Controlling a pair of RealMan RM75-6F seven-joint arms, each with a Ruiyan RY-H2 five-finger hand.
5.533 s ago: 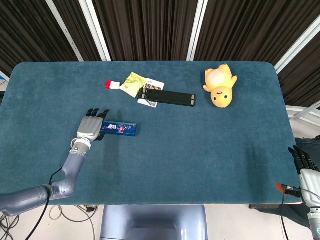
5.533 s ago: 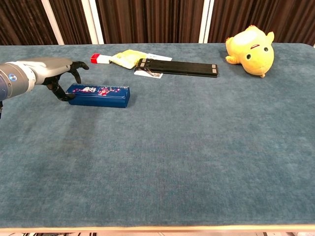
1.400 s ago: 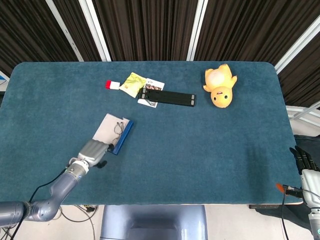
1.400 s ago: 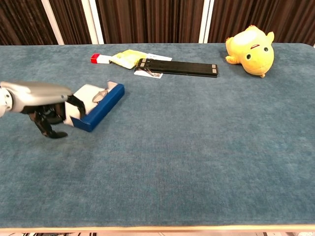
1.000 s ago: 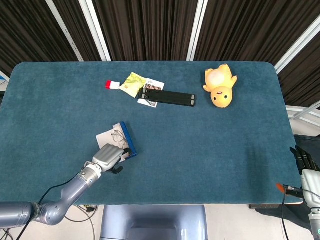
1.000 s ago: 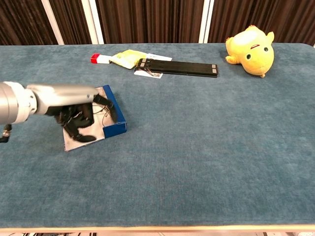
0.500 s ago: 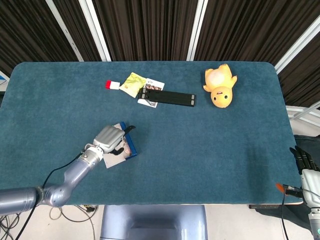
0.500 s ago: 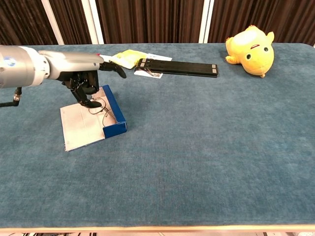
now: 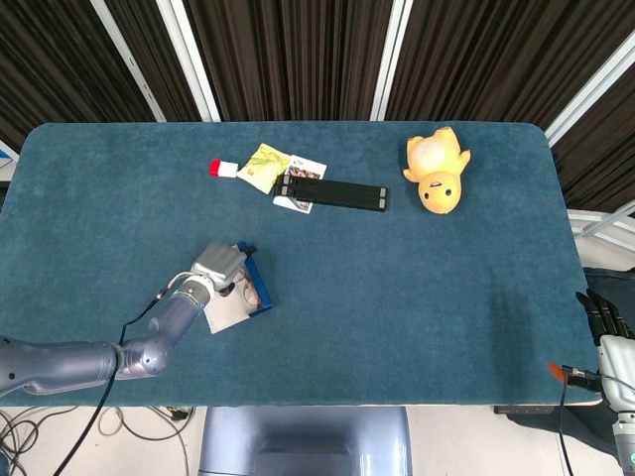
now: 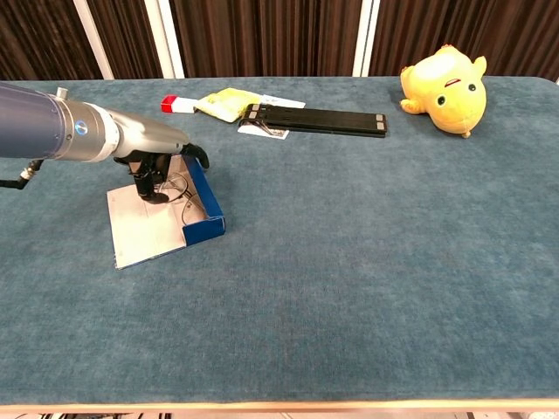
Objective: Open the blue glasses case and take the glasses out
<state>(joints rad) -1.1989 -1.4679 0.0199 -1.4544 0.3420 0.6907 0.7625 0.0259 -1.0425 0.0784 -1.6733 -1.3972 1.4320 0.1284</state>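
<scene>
Teal felt tabletop (image 9: pixel 397 288) fronts dark curtains (image 9: pixel 298 50) with white posts.

1. The glasses case (image 10: pixel 194 209) lies open at the table's (image 10: pixel 367 262) front left, the glasses (image 10: pixel 179 188) inside it.
2. The left hand (image 10: pixel 157 166) hangs over the glasses (contact unclear).
3. Behind — a long tray (image 10: pixel 314 120) beside a packet (image 10: pixel 223 102).
4. Far back right lies a plush toy (image 10: pixel 445 78).
5. The right hand (image 9: pixel 607 332) sits off the table's right edge.
</scene>
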